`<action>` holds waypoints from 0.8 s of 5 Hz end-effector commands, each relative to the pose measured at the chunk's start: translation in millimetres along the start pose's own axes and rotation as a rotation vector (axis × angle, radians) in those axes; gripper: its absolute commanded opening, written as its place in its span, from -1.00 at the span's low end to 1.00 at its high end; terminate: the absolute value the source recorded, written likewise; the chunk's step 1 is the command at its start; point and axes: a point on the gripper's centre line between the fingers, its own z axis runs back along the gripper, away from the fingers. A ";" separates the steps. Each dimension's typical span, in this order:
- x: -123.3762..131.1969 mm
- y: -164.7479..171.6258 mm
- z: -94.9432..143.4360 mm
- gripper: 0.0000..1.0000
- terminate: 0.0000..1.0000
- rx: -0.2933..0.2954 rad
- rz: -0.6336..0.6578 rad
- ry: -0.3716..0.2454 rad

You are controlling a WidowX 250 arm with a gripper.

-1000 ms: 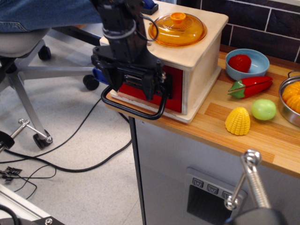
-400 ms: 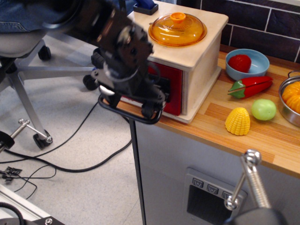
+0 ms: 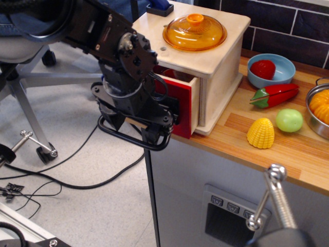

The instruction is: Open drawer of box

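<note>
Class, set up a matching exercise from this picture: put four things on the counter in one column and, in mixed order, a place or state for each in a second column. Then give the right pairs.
Things:
1. drawer
2. orange lid
3. red fruit
4. toy corn

Places or states:
A. in the blue bowl
B. on top of the box
C. pulled partly out
D. lying on the counter beside a green fruit

Pairs: 1-C, 2-B, 3-A, 4-D

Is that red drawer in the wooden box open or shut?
Partly open: the red-fronted drawer juts from the pale plywood box, a dark gap showing behind its panel.
</note>
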 end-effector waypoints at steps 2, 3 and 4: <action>-57.8 -3.5 8.6 1.00 -1.00 -0.130 -0.135 0.271; -74.1 -3.2 12.9 1.00 -1.00 -0.141 -0.166 0.302; -84.0 -2.3 17.0 1.00 -1.00 -0.154 -0.190 0.308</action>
